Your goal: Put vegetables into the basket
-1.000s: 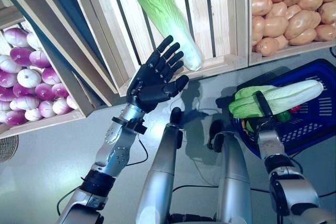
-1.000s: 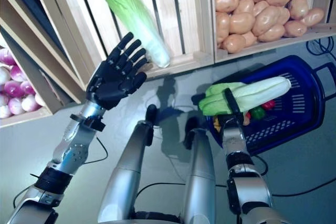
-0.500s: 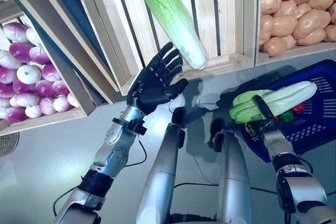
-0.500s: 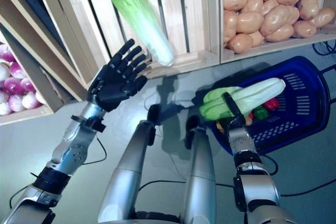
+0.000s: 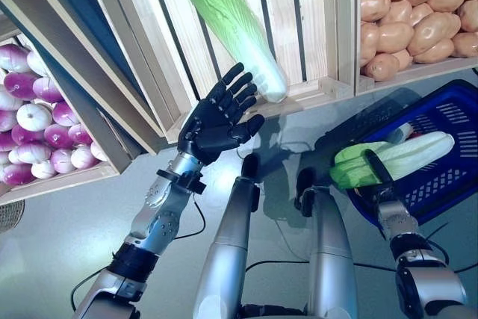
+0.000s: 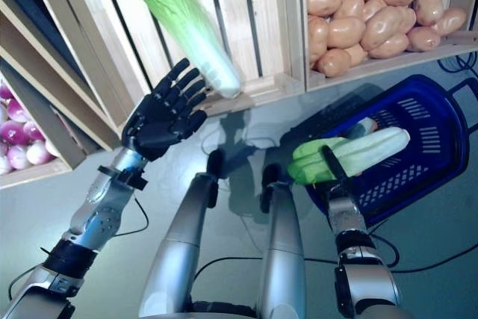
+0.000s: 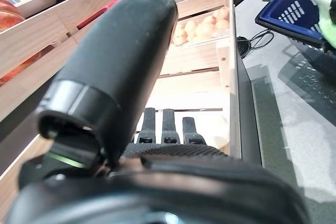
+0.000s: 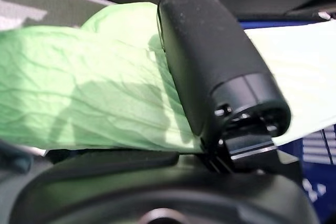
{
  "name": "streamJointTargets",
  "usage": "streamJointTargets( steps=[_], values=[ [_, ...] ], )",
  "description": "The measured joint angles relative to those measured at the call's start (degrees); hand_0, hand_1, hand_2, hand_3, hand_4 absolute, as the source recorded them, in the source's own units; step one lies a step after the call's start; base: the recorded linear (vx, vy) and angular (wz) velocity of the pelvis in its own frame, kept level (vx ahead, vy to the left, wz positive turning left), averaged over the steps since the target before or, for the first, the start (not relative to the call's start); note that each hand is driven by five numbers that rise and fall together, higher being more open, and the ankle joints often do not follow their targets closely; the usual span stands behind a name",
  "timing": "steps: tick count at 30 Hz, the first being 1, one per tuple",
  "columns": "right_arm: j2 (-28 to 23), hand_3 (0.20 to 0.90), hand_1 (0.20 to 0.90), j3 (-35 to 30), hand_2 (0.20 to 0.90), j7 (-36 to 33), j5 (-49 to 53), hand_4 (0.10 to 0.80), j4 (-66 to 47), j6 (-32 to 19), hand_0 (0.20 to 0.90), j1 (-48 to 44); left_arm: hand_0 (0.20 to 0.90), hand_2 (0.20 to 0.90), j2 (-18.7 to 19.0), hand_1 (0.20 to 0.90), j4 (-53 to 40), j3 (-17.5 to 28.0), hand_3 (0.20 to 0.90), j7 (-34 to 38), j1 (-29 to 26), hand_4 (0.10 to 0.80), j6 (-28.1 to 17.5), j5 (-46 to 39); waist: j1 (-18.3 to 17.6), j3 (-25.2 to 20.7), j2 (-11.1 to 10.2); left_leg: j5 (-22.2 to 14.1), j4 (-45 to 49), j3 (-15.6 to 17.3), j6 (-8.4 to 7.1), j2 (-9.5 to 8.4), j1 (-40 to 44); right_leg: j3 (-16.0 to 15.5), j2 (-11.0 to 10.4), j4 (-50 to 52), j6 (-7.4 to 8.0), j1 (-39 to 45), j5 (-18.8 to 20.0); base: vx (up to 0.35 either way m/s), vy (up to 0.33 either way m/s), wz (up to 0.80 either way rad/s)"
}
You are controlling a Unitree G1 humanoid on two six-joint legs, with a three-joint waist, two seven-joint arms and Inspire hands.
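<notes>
**Right hand has cabbage lower over basket; left hand still open at crate**

Right hand (image 5: 379, 172) is clenched round a napa cabbage (image 5: 396, 158), thumb across the top of it per right wrist view. Cabbage lies roughly level, leafy green end to the left, white stem end out over the blue basket (image 5: 448, 184). Versus 1 s ago it sits lower and closer to the basket's near side; a pale vegetable (image 5: 398, 133) in the basket now shows beyond it, while the red and green items seen under it earlier are hidden. Whether the cabbage touches the basket: cannot tell.

Left hand (image 5: 216, 121) is raised, fingers straight and spread, holding nothing, about where it was. Its fingertips are just short of the second napa cabbage (image 5: 237, 31), which lies tilted in the slatted wooden crate (image 5: 299, 5), unmoved.

Potatoes (image 5: 411, 20) fill the crate on the right, purple onions (image 5: 33, 132) the crate on the left.
</notes>
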Motion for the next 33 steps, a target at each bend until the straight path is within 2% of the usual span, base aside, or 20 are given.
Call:
streamJointTargets(
  steps=[15, 29, 33],
  values=[
    [-0.78, 0.300, 0.300, -2.22, 0.300, -4.54, 1.68, 0.400, -0.80, -1.26, 0.300, 1.70, 0.900, 0.900, 1.01, 0.900, -0.02, 0.34, 0.900, -1.19, -0.19, 0.800, 2.27, 0.01, -1.27, 0.01, -0.13, -0.31, -0.16, 0.58, 0.36, 0.90, 0.03, 0.24, 0.68, -1.15, 0.09, 0.16, 0.48, -0.001, -0.026, -0.03],
    [-1.53, 0.300, 0.300, -6.57, 0.300, -5.72, 4.69, 0.400, -2.28, -6.58, 0.300, 1.68, 0.900, 0.900, 1.29, 0.900, -0.09, 0.30, 0.900, -1.18, -0.20, 0.800, 2.55, -0.12, -2.05, 0.00, -0.11, -0.98, 0.32, 3.06, 0.80, 2.24, 0.64, 1.25, 0.63, -1.19, 0.17, -0.17, 1.39, 0.006, 0.014, -0.10],
    [-0.77, 0.300, 0.300, -6.01, 0.300, -4.90, 4.54, 0.400, -9.69, -6.71, 0.300, 4.50, 0.900, 0.900, 1.27, 0.900, -0.64, 0.28, 0.900, -1.10, 0.05, 0.800, 2.55, -0.17, -2.51, 0.00, -0.10, -0.97, -0.38, 3.51, 0.81, 2.21, 1.19, 1.68, 0.17, -1.27, 0.27, -0.21, 1.36, 0.009, 0.051, -0.05]
  ],
)
